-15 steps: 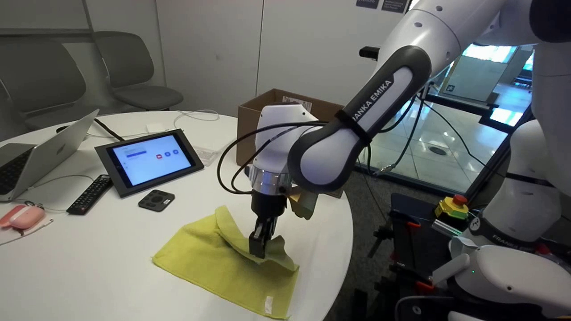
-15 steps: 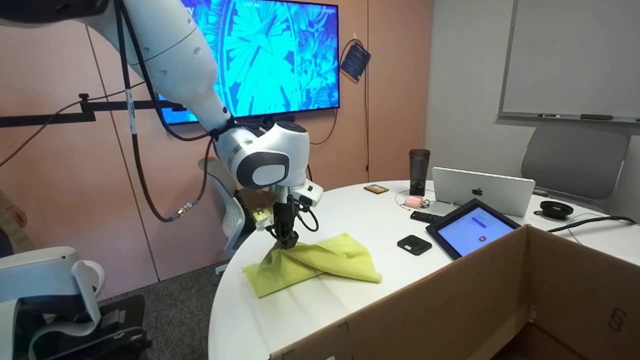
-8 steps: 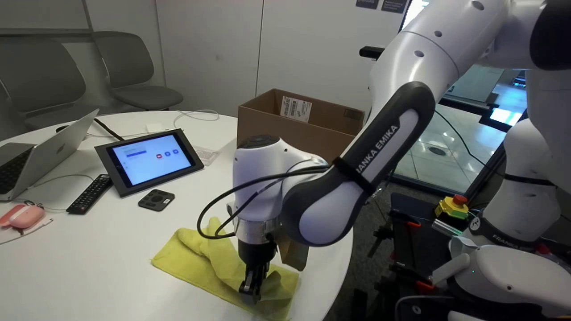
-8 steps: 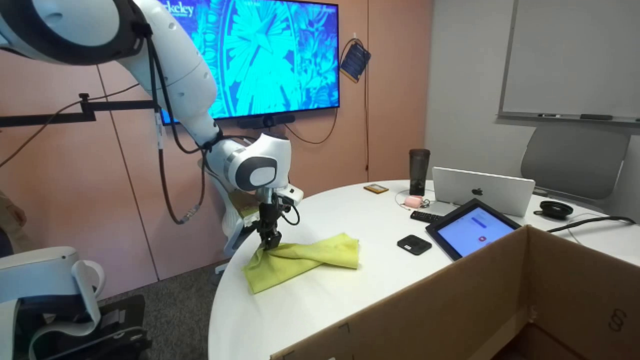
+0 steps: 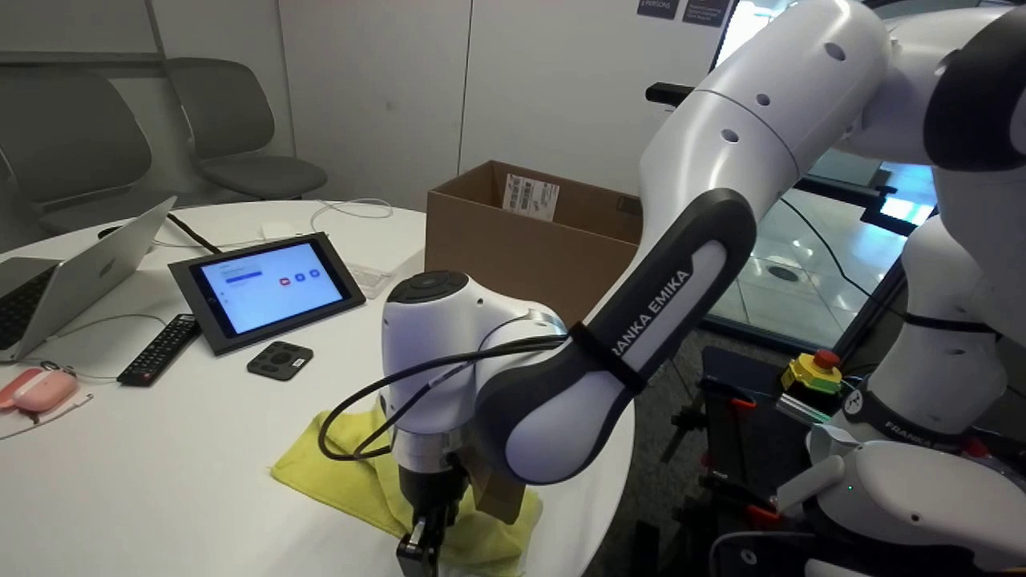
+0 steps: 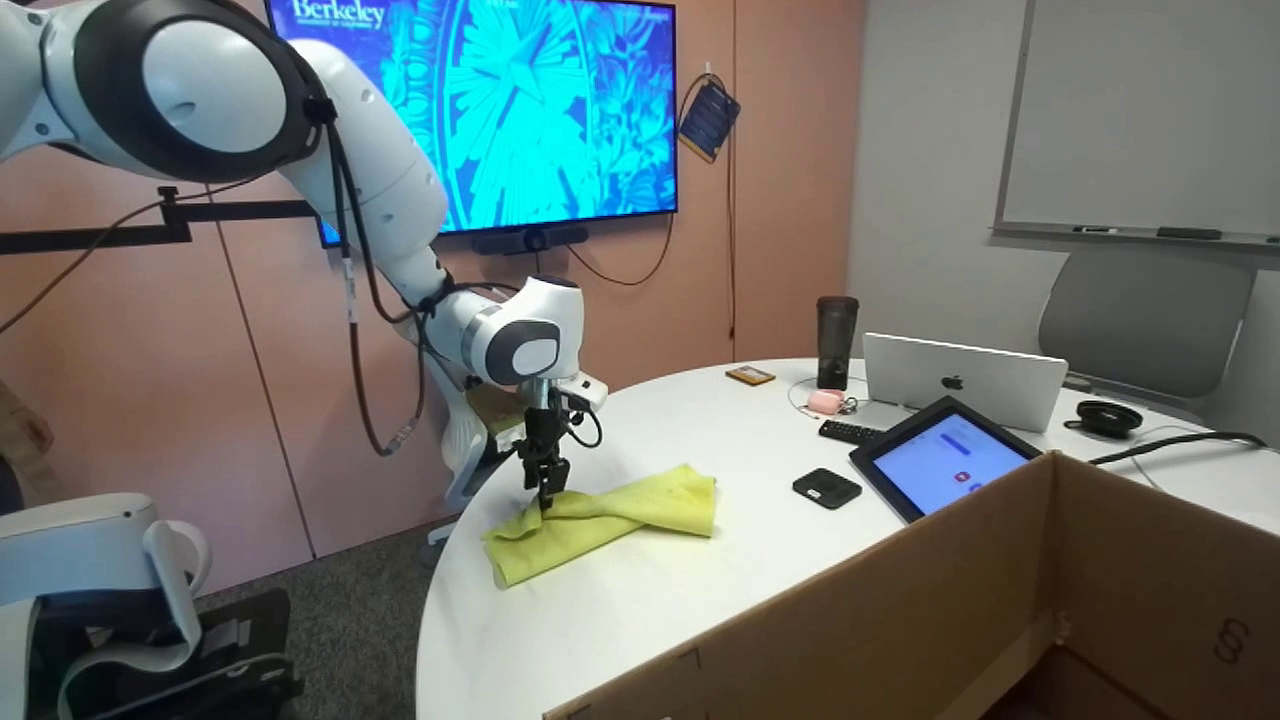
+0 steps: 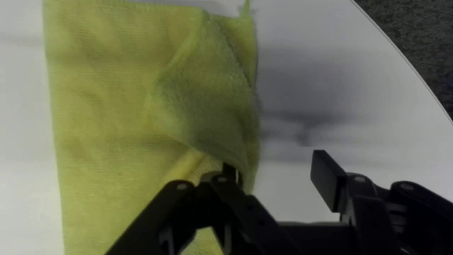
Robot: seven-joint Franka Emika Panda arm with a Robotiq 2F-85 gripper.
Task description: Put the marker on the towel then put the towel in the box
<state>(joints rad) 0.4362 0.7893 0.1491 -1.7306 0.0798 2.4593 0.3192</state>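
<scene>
A black gripper (image 7: 277,174) stands with fingers (image 7: 327,182) spread wide in the wrist view, one at 3 o'clock over a white table (image 7: 354,78), one at 9 o'clock, its tip beneath a curled fold of fuzzy yellow-green towel (image 7: 106,106). The towel lies rumpled on the table, toward 10 o'clock from the gap. Beyond, toward 1 o'clock from the gripper in an exterior view, stands an open rectangular cardboard box (image 5: 521,248).
</scene>
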